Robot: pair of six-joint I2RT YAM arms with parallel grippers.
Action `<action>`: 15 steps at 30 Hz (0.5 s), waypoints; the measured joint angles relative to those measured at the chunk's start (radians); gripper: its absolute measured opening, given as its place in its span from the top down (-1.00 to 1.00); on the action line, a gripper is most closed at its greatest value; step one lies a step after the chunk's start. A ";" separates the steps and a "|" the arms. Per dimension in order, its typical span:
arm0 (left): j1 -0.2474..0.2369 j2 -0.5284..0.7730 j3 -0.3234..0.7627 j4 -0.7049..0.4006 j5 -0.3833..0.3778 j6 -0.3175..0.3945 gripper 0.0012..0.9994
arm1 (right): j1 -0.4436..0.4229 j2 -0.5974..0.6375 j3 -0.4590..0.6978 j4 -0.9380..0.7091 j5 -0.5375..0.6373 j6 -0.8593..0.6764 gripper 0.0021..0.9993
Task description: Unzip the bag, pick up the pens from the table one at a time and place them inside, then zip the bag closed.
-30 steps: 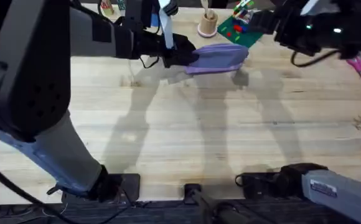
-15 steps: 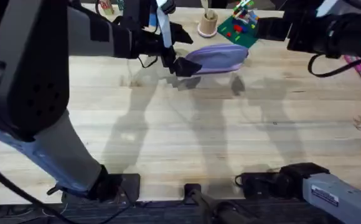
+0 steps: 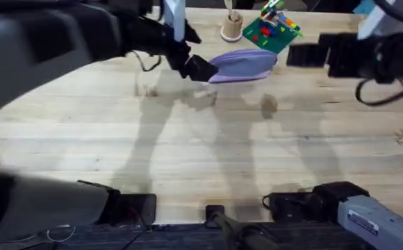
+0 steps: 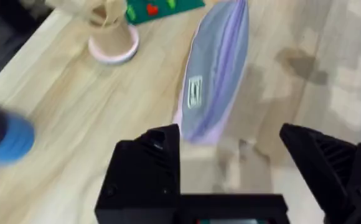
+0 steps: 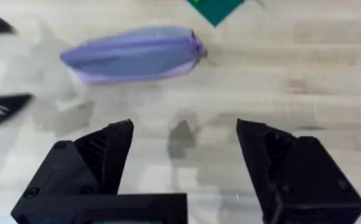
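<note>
Nearest the arms' bases the table (image 3: 208, 160) lies bare, with only shadows across its planks. Farther out, the left gripper (image 4: 230, 158) hangs with its black fingers spread wide apart and nothing between them, just off the near end of the bag (image 4: 215, 74), while the right gripper (image 5: 183, 155) hovers off to the right, equally wide open and holding nothing. The lavender bag (image 3: 243, 64) rests flat toward the far edge, with a green brick plate (image 3: 271, 32) and a small wooden stand (image 3: 232, 26) just beyond it.
</note>
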 joint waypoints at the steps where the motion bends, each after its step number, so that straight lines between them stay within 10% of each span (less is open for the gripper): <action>1: 0.000 -0.046 0.000 -0.053 -0.036 -0.006 -0.99 | 0.000 -0.016 0.000 -0.028 0.000 -0.012 -0.99; 15: -0.009 -0.494 0.000 -0.534 -0.421 -0.421 -0.99 | 0.000 -0.137 0.000 -0.188 0.000 -0.070 -0.99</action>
